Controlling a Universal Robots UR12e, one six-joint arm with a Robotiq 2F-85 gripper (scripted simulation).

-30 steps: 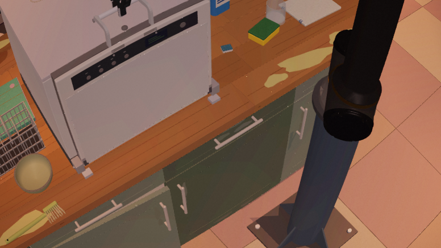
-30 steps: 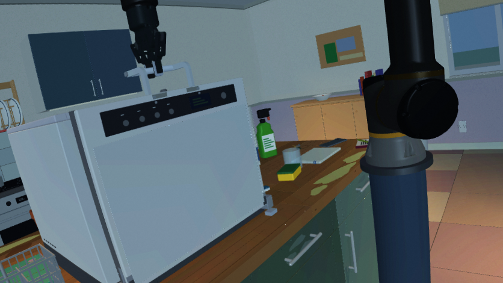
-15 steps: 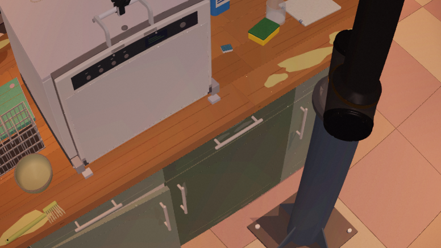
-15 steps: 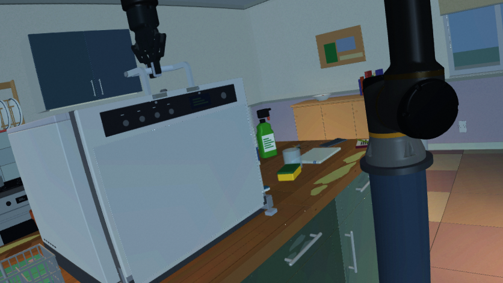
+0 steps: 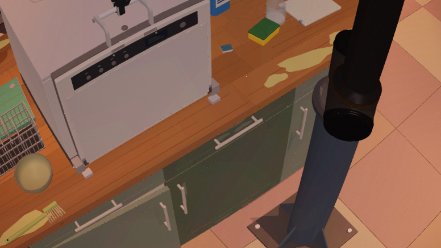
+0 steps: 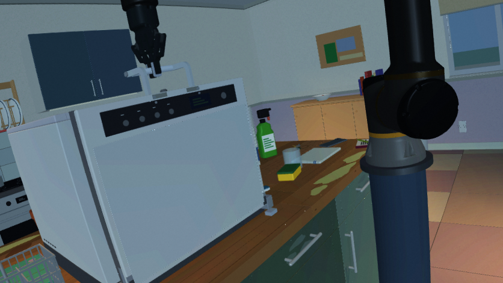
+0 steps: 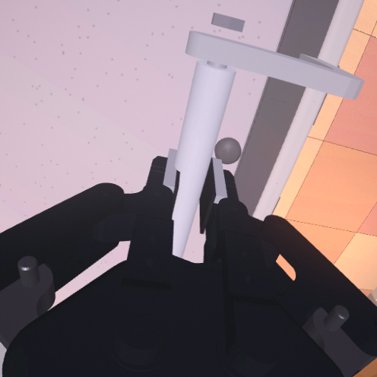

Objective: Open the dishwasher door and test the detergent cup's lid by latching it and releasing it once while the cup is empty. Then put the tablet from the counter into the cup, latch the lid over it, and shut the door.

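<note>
On the wooden counter stands a white dishwasher with its door closed and a dark control strip across the top of the door. A pale bar handle rises above the door's top edge, and my gripper comes down from above and is clamped on that bar near its middle. The small blue tablet lies on the counter to the right of the dishwasher. The detergent cup is hidden behind the closed door.
A wire rack and a bowl sit left of the dishwasher, with a brush near the counter edge. A sponge, a glass, a board and a green bottle stand to the right. The arm's column rises in front of the cabinets.
</note>
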